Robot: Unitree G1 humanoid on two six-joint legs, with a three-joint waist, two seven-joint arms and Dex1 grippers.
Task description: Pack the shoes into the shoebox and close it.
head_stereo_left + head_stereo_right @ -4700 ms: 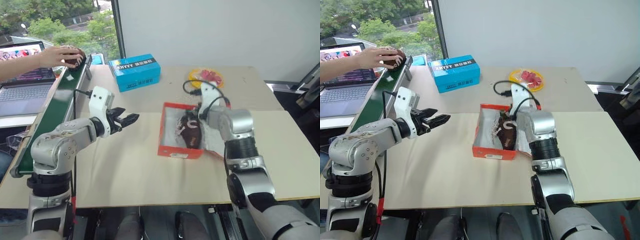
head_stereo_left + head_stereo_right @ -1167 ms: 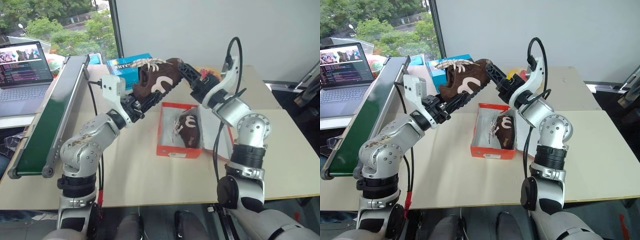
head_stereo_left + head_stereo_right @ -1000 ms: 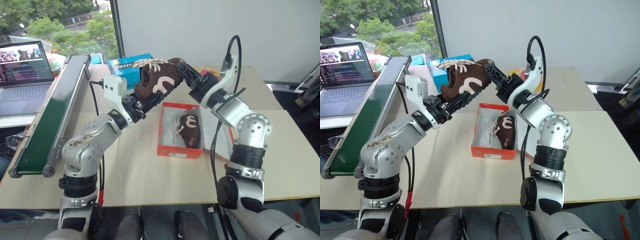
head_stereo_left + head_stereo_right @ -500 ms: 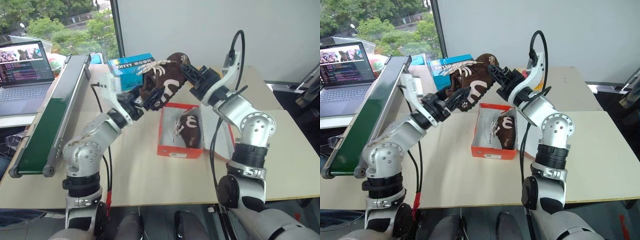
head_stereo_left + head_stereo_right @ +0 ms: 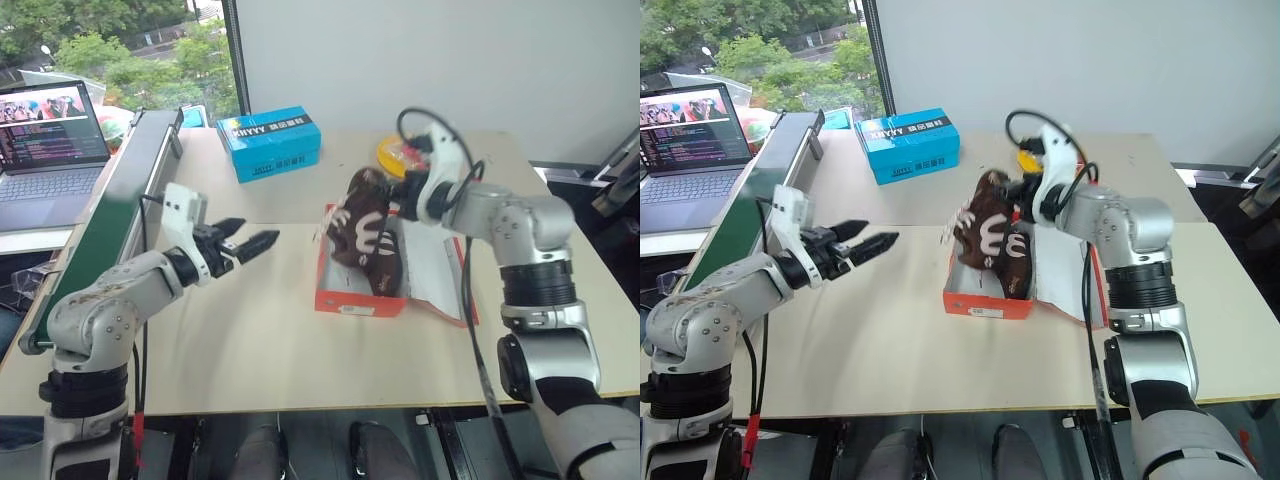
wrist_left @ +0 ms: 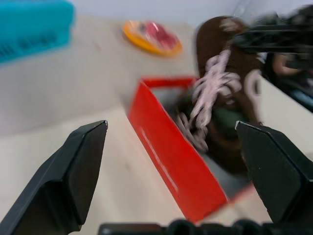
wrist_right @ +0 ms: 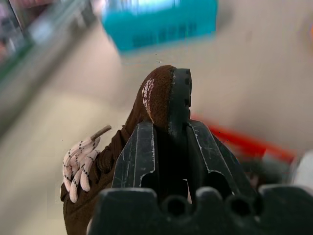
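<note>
over the shoebox (image 5: 345,298) on the bench (image 5: 260,340): second shoe (image 5: 358,228) pinched at the toe in right jaws (image 5: 392,203), heel tipped down-left beside first shoe (image 5: 385,268) inside. left jaws (image 5: 248,243) wide open, holding nothing, well apart.

A: Arm build?
B: Silver-grey metallic shells with rounded joint housings and black ribbed bands between segments. White wrist blocks behind each gripper.
A: Fingers?
B: Left gripper (image 5: 243,244) and right gripper (image 7: 168,142): two black tapered fingers each, scuffed edges on the right's.
A: Cabling?
B: Black cables looped at both wrists.
</note>
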